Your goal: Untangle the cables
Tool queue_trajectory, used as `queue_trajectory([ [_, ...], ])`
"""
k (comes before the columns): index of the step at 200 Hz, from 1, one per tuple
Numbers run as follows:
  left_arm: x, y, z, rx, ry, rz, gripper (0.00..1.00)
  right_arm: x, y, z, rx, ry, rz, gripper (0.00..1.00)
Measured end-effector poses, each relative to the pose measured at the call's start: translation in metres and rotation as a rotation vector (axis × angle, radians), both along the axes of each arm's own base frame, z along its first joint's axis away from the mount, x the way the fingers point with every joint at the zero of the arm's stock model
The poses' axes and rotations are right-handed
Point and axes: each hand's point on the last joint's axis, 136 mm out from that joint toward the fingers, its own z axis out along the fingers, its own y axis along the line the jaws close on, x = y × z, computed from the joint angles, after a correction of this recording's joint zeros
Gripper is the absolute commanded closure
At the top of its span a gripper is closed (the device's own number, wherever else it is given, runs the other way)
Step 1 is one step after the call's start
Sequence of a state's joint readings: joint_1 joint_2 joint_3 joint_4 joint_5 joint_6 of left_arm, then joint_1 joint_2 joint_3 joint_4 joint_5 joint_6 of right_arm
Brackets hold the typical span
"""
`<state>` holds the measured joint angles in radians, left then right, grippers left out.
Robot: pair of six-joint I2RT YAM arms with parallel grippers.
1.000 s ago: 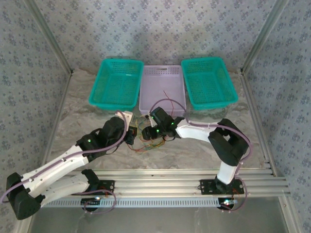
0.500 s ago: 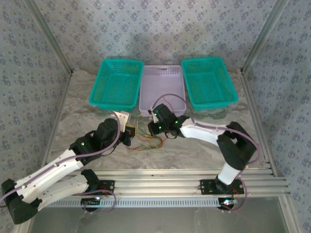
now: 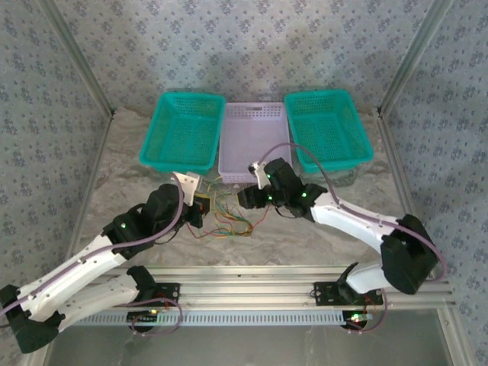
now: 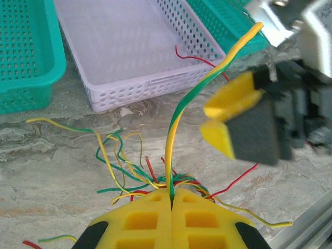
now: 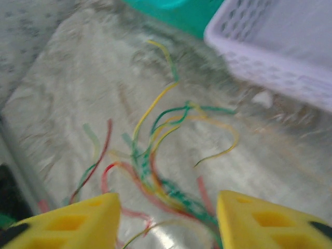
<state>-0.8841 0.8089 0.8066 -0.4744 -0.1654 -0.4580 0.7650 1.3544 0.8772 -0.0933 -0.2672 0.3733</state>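
Note:
The cables (image 3: 227, 221) lie as a tangled bundle of red, yellow and green wires on the marble table, in front of the lilac basket. My left gripper (image 4: 171, 193) is shut on one yellow-green cable (image 4: 179, 111), which rises from its pads towards the right gripper's fingers (image 4: 233, 96). The rest of the tangle (image 4: 135, 174) sits just beyond the left pads. In the top view the left gripper (image 3: 200, 207) is at the bundle's left edge and the right gripper (image 3: 245, 197) at its upper right. My right gripper (image 5: 168, 207) stands open above the blurred wires (image 5: 155, 171).
A lilac perforated basket (image 3: 254, 141) stands behind the bundle, between two teal baskets (image 3: 183, 130) (image 3: 326, 128). A red wire end (image 4: 197, 59) lies over the lilac basket's near rim. An aluminium rail (image 3: 267, 286) runs along the near table edge.
The right arm's elbow has swung out to the right and its gripper has drawn back a little from the bundle. The left arm has risen slightly to the left.

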Motion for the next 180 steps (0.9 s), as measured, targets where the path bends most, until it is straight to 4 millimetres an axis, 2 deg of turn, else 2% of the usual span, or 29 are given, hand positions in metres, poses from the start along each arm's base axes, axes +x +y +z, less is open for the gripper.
queue_trajectory([
  [20, 0.006, 0.000, -0.006, 0.005, 0.020, 0.043, 1.00, -0.027, -0.008, 0.010, 0.057, -0.006, 0.055, 0.36],
  [56, 0.018, -0.007, -0.008, -0.005, 0.070, 0.103, 1.00, -0.060, -0.023, 0.031, 0.127, -0.082, 0.103, 0.33],
  [78, 0.023, -0.011, -0.003, -0.035, 0.089, 0.137, 1.00, -0.083, -0.029, 0.032, 0.146, -0.121, 0.143, 0.32],
  [102, 0.025, -0.011, -0.003, -0.063, 0.112, 0.171, 1.00, -0.108, -0.022, 0.030, 0.151, -0.133, 0.212, 0.32],
  [133, 0.027, -0.012, -0.005, -0.095, 0.139, 0.208, 1.00, -0.115, -0.006, 0.008, 0.112, -0.106, 0.242, 0.35],
  [180, 0.028, -0.013, -0.006, -0.142, 0.174, 0.245, 1.00, -0.095, 0.003, -0.053, -0.059, -0.050, 0.157, 0.38],
])
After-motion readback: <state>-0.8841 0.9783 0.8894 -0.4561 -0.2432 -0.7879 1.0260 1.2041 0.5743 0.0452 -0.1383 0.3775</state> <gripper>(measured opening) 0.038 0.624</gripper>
